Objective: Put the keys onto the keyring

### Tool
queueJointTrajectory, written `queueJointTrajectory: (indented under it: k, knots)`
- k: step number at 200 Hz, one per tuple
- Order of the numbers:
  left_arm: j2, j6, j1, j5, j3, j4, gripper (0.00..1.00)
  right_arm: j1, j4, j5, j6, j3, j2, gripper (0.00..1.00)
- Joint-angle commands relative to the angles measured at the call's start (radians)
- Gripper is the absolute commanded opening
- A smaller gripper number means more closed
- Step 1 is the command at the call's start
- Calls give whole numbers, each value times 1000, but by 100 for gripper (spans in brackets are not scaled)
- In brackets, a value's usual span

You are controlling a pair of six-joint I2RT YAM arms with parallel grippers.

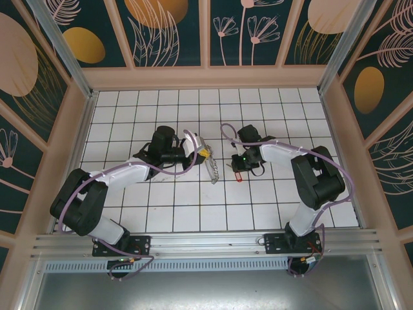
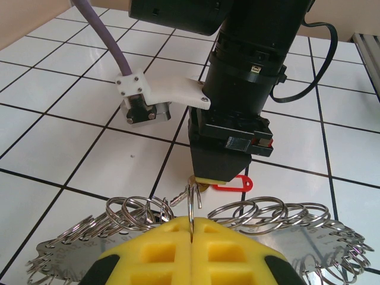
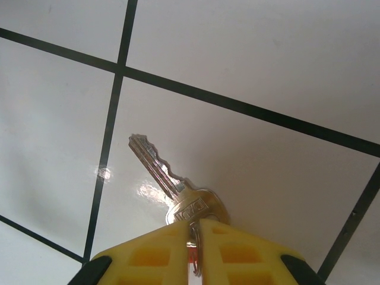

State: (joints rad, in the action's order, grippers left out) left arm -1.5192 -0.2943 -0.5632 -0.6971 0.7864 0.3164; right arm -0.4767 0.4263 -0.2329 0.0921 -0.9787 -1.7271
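Right gripper [image 3: 195,230] is part open over a key [image 3: 167,177] on tiles [image 3: 267,59]

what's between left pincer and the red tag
an upright ring of the keyring, pinched in the left pincer, before the red tag; left wrist view

A white tiled worktop [image 1: 193,206] with black grout lines is lying under the left claw [image 1: 202,155] and the right claw [image 1: 237,169]. Dark teal, flower-painted wall panels [image 1: 171,32] are standing beyond the claws, and a grey metal rail [image 1: 206,240] is running along the worktop's near side.
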Motion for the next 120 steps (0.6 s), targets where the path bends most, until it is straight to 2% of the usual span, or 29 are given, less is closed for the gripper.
queueJointTrajectory:
  k: [1,74,120]
  knots:
    - [4,-18,-4,-15,28,8,0,1,38,7,11,-28,-11,13]
    - [-1,-20,-4,-18,34,4,0,3,56,7,18,-27,8,13]
    - [-5,-22,-4,-20,38,0,0,5,42,5,21,-25,-2,10]
